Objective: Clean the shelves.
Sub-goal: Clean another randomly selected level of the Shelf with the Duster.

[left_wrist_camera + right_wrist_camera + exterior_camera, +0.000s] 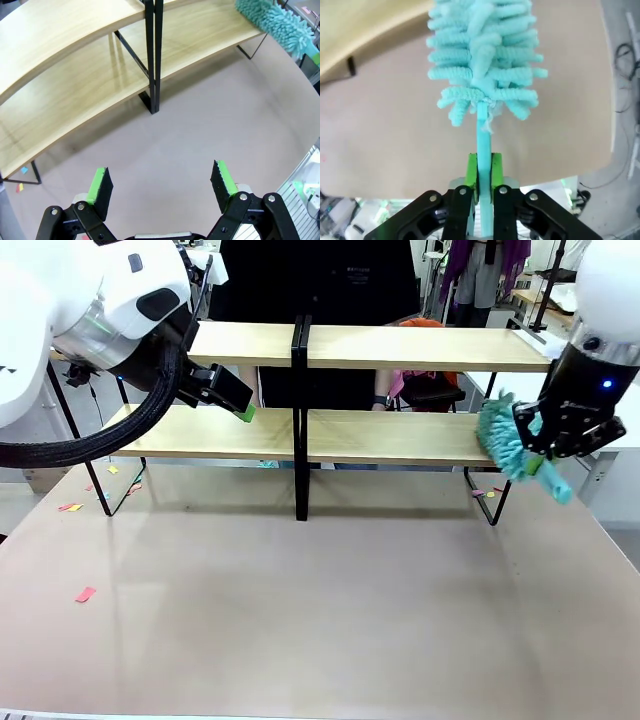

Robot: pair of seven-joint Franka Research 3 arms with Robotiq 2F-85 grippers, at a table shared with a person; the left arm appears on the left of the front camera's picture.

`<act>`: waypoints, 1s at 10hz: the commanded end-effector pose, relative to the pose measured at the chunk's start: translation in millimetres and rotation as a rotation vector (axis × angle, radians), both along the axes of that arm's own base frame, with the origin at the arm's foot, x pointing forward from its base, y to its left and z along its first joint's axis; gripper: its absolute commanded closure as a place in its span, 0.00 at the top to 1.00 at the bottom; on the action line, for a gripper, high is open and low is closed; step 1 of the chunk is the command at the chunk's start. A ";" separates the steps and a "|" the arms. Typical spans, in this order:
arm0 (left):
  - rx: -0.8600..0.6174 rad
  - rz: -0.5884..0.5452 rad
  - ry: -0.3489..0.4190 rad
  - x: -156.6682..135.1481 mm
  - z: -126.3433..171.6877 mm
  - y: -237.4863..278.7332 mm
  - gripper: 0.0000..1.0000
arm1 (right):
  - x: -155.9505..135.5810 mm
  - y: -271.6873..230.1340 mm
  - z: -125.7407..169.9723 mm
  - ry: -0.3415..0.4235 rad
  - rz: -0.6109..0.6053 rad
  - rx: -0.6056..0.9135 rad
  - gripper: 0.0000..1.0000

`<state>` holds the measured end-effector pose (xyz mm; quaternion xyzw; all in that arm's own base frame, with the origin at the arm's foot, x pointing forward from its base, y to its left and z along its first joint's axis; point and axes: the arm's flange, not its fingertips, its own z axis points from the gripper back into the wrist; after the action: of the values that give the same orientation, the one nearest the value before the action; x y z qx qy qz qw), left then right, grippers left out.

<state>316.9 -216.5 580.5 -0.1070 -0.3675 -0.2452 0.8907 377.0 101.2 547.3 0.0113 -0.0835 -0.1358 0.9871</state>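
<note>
The beige table (330, 610) spans the whole near scene, and the shelves (400, 438) stand across its far half, nearly table-wide: two joined two-tier racks of light-wood boards in thin black frames, meeting at a black upright just left of centre. A person (330, 290) in dark clothing stands behind them at the far side. The left gripper (235, 400) hangs at the left, in front of the gap between upper and lower board of the left rack, its jaws spread wide apart with nothing between the green pads (220, 177). The right gripper (562, 435) sits at the right end of the racks, clenched on the thin handle of a teal duster (505, 440). The duster's fluffy head seems to touch the right end of the lower board, though contact is hard to judge. Small scraps of coloured paper (85, 594) lie on the table at the left, near the rack's left foot.
</note>
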 end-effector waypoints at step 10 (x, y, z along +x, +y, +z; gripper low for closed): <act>0.007 0.002 0.000 -2.1 0.1 2.8 1.00 | -142.4 -74.7 73.6 0.316 0.666 0.545 0.12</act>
<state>316.6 -216.6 580.9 -0.1073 -0.3677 -0.2454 0.8905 252.7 59.1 595.7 0.3004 0.0762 0.1628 0.9367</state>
